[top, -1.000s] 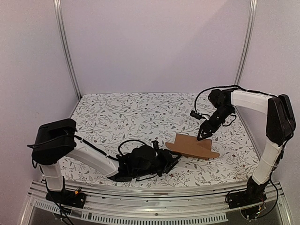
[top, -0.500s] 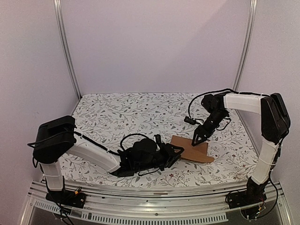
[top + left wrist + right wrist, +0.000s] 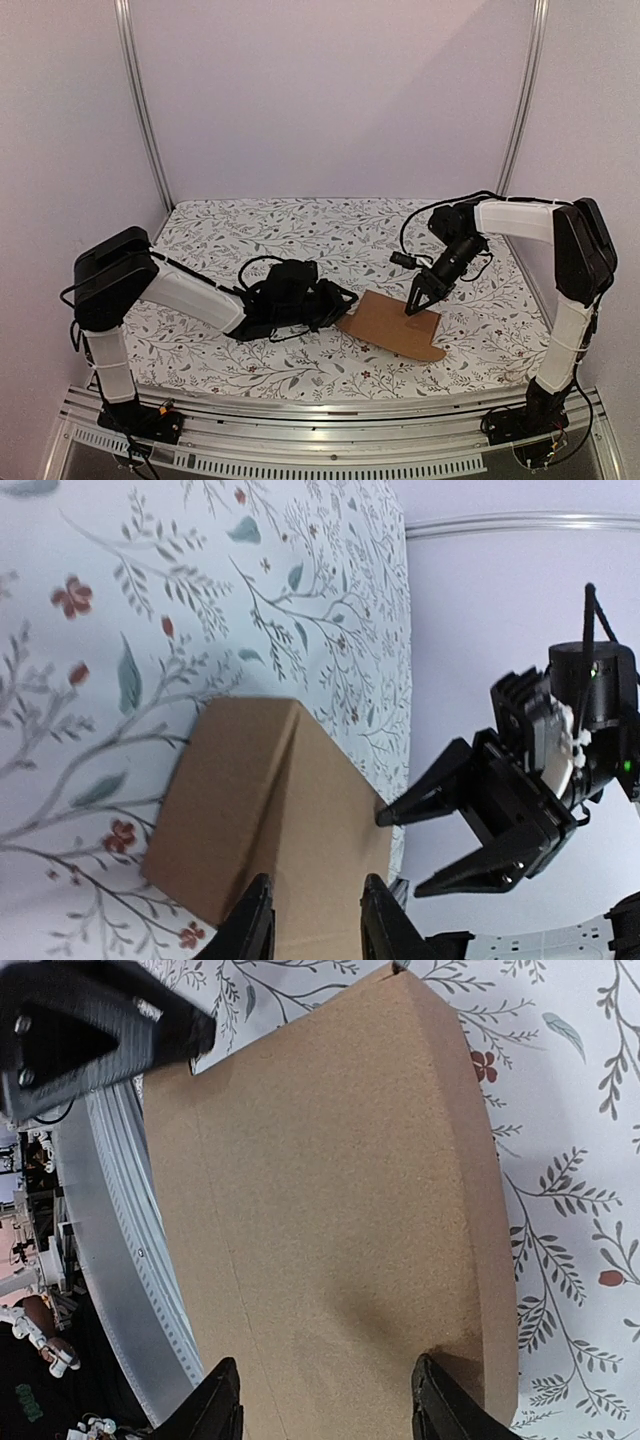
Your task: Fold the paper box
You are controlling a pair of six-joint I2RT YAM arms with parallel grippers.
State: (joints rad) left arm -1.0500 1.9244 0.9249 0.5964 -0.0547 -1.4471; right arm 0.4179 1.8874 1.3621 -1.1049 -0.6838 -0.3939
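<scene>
The paper box (image 3: 395,322) lies nearly flat and creased on the bench (image 3: 250,240), right of centre. The right pincer (image 3: 415,303), released, sets its tips at the far edge, and the left pincer (image 3: 343,297), partly closed, is at the left edge. This looks like early flap-folding, so the next move calls for pinning the sheet while lifting a flap.

Soft, even light falls from overhead, and nothing shows hard glare. In the top view the walls (image 3: 330,100) carry a faint lilac cast and the whole picture is a little soft. The arms throw only pale, blurred shadows on the tabletop (image 3: 250,240). The left wrist view is bright but blurred on the floral print, while the left pincer (image 3: 317,880) is dark and slightly soft at the bottom edge. In the right wrist view the paper box (image 3: 330,1210) shows sharp grain with a dim shadow low on its right side. There the metal rail (image 3: 125,1260) bends with lens distortion.
</scene>
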